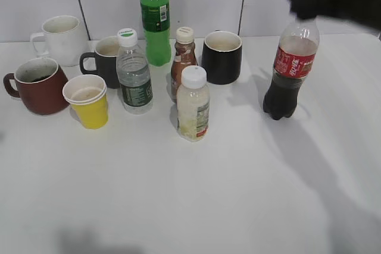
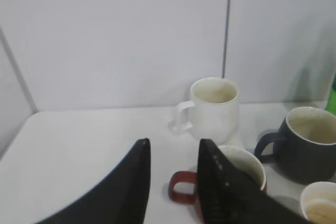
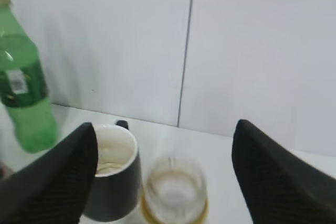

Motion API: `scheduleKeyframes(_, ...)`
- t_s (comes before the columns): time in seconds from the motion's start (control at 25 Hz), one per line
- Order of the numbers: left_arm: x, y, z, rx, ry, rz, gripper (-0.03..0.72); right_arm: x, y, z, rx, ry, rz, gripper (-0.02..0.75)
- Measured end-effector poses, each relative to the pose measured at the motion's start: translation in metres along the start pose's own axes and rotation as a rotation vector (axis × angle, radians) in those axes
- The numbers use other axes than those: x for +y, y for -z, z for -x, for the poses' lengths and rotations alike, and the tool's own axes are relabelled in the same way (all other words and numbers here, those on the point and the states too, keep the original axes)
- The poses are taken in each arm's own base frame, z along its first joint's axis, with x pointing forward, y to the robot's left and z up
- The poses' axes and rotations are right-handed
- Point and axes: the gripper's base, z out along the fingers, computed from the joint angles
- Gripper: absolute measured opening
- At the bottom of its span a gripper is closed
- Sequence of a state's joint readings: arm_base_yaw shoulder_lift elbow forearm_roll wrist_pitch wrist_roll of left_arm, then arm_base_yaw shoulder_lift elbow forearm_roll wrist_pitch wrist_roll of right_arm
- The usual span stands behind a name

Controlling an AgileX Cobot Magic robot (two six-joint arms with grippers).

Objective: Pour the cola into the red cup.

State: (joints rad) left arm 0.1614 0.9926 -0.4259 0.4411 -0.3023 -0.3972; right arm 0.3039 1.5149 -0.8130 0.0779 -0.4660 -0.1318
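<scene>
Stood alone at the right: cola bottle (image 1: 290,69), open tabletop (image 1: 238,194) around and in front. Crowded the left: red cup (image 1: 37,85), hemmed by yellow paper cup (image 1: 88,100), white mug (image 1: 61,39) behind. Blocked the middle: bottles and black mugs.

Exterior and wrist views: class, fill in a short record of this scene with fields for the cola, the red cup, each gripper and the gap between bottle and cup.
cola: bottle upright at the table's right, cap off, open mouth seen in the right wrist view
red cup: far left, beside the yellow cup
right gripper: open, fingers either side of the cola's neck, not closed on it
left gripper: open, holding nothing, short of the red cup
between them: several bottles and a black mug
</scene>
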Motion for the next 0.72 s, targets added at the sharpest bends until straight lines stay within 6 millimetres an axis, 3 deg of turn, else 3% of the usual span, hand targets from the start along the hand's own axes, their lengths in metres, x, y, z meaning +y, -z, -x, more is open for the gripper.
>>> scheduleKeyframes(0.16, -0.013, 0.031, 0.043, 0.097, 0.052, 0.038, 0.239, -0.002, 0.034, 0.050, 0.052, -0.003, 0.027, 0.596)
scheduleKeyframes(0.28, -0.022, 0.065, 0.060, 0.152, 0.076, 0.009, 0.239, -0.003, 0.066, 0.066, 0.124, 0.001, 0.046, 0.596)
scheduleKeyframes(0.48, -0.022, 0.111, 0.055, 0.259, 0.100, -0.022, 0.240, -0.003, 0.126, 0.075, 0.298, -0.005, 0.086, 0.595)
scheduleKeyframes(0.72, -0.007, 0.174, 0.034, 0.316, 0.086, -0.026, 0.240, -0.002, 0.217, 0.083, 0.370, -0.018, 0.134, 0.594)
